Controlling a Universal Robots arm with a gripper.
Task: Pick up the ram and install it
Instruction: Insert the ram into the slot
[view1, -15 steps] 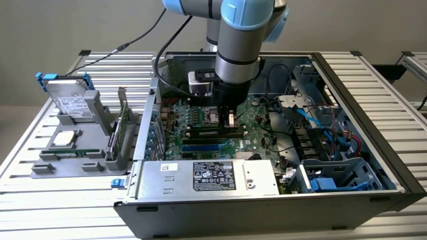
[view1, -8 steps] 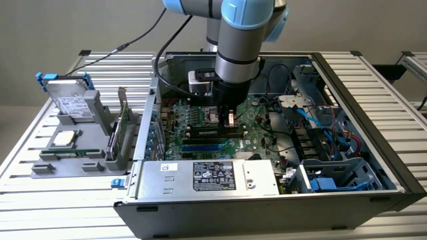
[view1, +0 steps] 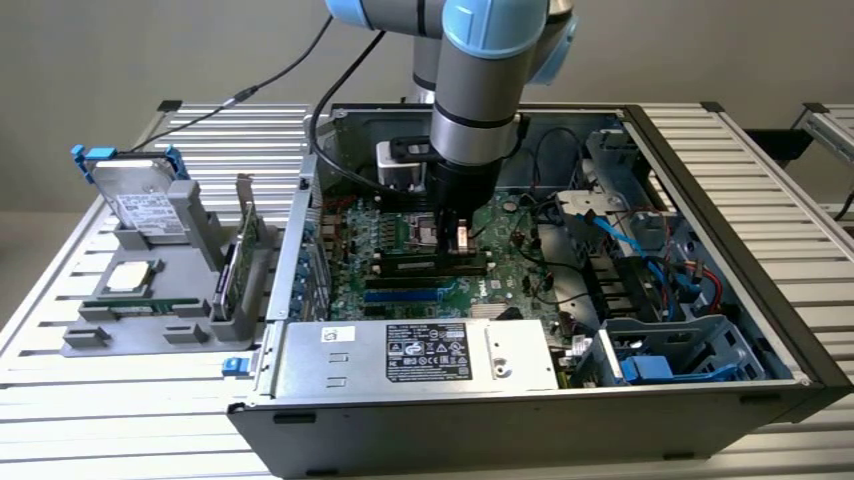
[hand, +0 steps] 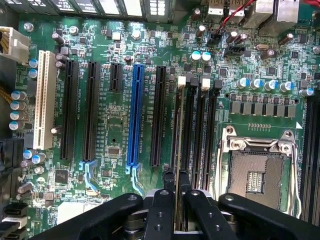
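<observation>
We see the gripper (hand: 176, 182) inside the PC case (view1: 534, 430), jaws closed on the ram (hand: 178, 125), held edge-on at the mobo's memory slots (hand: 207, 130) beside the empty CPU socket (hand: 257, 172); install step in hand, we judge, needing the stick square w/ one slot.

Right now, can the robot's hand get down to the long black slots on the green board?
Probably yes. The hand, shut on the ram, is right above the black slots. The computer case is open on top, and nothing seems to cross between them.
</observation>
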